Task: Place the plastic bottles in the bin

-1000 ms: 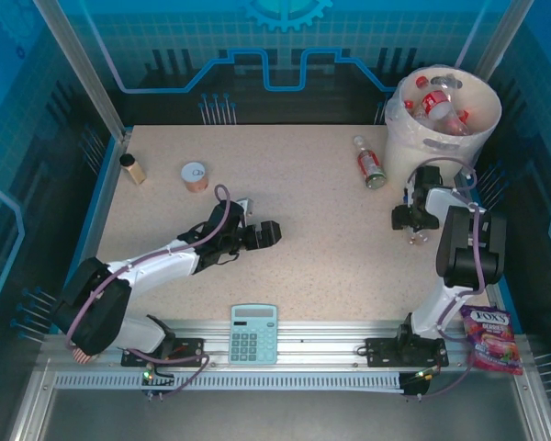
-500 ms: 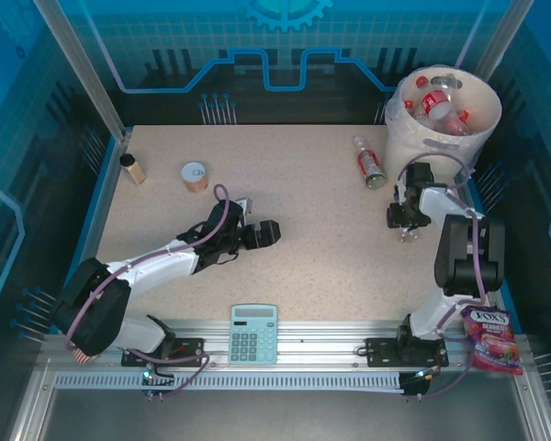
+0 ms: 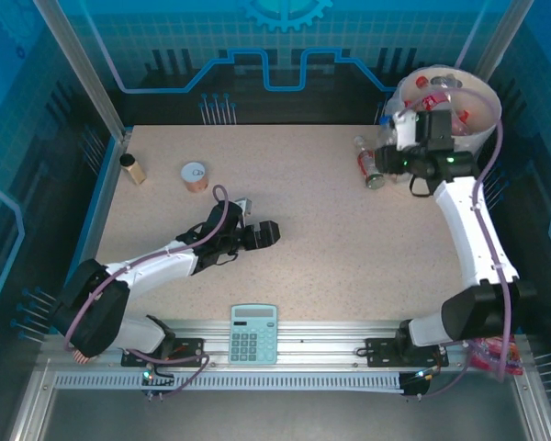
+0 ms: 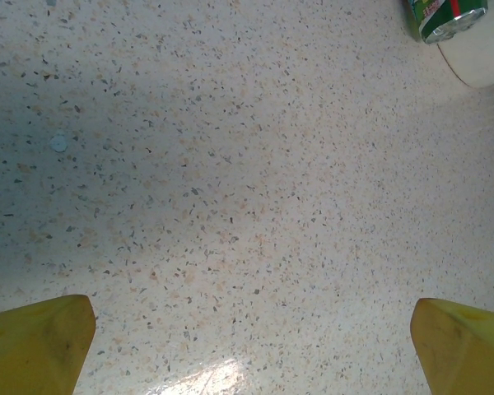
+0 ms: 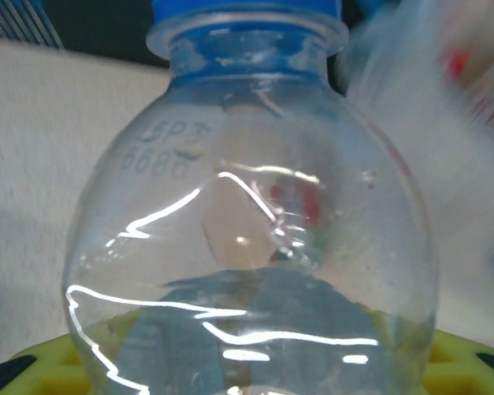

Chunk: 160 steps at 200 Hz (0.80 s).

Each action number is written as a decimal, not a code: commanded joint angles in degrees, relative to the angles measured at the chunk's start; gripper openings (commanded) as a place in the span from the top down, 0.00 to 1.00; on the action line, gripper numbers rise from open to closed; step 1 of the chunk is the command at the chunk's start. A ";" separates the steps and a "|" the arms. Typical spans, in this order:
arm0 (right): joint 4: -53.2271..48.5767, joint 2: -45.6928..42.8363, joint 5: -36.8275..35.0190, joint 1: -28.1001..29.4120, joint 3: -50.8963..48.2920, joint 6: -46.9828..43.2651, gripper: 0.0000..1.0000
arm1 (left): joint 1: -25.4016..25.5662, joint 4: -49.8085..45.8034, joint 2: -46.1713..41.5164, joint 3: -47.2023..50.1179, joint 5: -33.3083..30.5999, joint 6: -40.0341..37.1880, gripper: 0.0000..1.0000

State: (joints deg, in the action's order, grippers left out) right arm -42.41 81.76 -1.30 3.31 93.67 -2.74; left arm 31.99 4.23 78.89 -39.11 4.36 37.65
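Blue-capped bottle (image 5: 251, 247): clear plastic, clamped between the right gripper (image 5: 247, 374) fingers, held off the table at the left rim of the bin (image 3: 492, 118), far right corner. Red-capped bottles (image 3: 422, 83) lie inside the bin. Green-labelled bottle (image 3: 371, 167) lies on the table just left of the bin. Left gripper (image 4: 247, 346): jaws wide apart, low over bare table, centre-left.
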 commanded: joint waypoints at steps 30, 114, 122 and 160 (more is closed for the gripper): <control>10.33 9.05 -5.56 -6.68 13.35 -5.86 0.67 | -0.37 -0.43 -4.67 2.32 -1.12 1.72 0.01; 3.48 31.68 0.47 -11.48 37.40 -14.02 0.66 | -0.41 -3.84 -9.43 3.17 -3.10 1.55 0.01; 1.98 33.10 0.32 -11.49 38.89 -14.01 0.65 | -0.43 -4.16 -9.77 3.17 -3.28 1.63 0.01; 0.14 35.32 0.47 -11.63 38.75 -12.87 0.59 | -0.40 -4.90 -11.12 3.61 -3.96 1.81 0.01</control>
State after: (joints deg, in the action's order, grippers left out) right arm -39.48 116.11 -2.20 -7.42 130.63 -15.51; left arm 31.99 1.10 69.60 -36.47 1.72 39.07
